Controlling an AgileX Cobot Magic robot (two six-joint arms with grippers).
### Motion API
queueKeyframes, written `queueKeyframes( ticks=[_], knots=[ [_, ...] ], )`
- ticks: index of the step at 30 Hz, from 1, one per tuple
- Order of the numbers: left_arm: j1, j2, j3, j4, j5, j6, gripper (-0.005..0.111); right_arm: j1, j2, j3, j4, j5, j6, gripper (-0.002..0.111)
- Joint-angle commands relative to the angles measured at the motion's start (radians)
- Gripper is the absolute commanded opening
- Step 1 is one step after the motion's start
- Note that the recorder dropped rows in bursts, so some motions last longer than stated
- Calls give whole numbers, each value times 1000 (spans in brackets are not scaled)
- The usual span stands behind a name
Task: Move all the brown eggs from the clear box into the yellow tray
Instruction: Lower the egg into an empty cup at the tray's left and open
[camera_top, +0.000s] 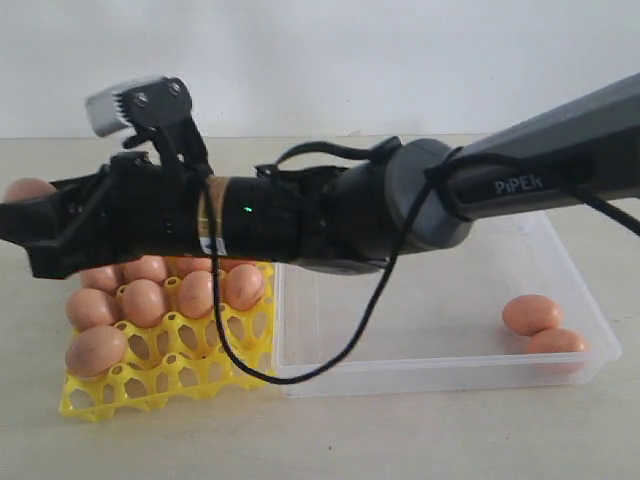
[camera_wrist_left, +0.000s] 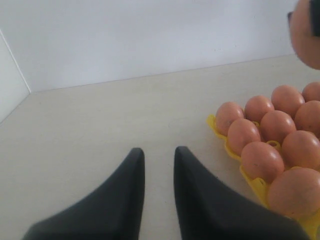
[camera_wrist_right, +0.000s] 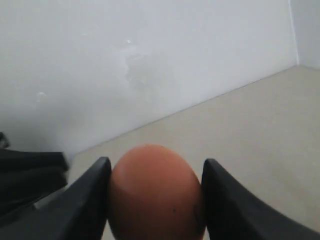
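My right gripper (camera_wrist_right: 156, 165) is shut on a brown egg (camera_wrist_right: 155, 195), and both black fingers press its sides. In the exterior view the right arm reaches across to the far left, holding that egg (camera_top: 25, 188) up and to the left of the far left corner of the yellow tray (camera_top: 150, 385). Several brown eggs (camera_top: 143, 300) sit in the tray's cups. Two brown eggs (camera_top: 532, 313) lie at the right end of the clear box (camera_top: 440, 375). My left gripper (camera_wrist_left: 159, 150) hovers over bare table beside the tray (camera_wrist_left: 252, 182), its fingers slightly apart with nothing between them.
The right arm (camera_top: 420, 200) and its black cable (camera_top: 375, 310) hang over the tray's far rows and the box's left end, hiding what lies under them. A white wall stands behind the beige table (camera_top: 320, 440).
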Motion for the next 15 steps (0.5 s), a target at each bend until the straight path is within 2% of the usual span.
queueKeyframes(
  ticks=[1, 4, 12, 15],
  knots=[
    [-5, -2, 4, -2, -2, -2, 22, -38, -10, 119, 30, -243, 25, 0],
    [-5, -2, 4, -2, -2, -2, 22, -38, -10, 144, 21, -214, 4, 0],
    [-5, -2, 4, -2, -2, -2, 22, -38, -4, 142, -21, 208, -1, 0],
    [-5, -2, 4, -2, -2, -2, 22, -38, 4, 142, -89, 217, 33, 0]
  ],
)
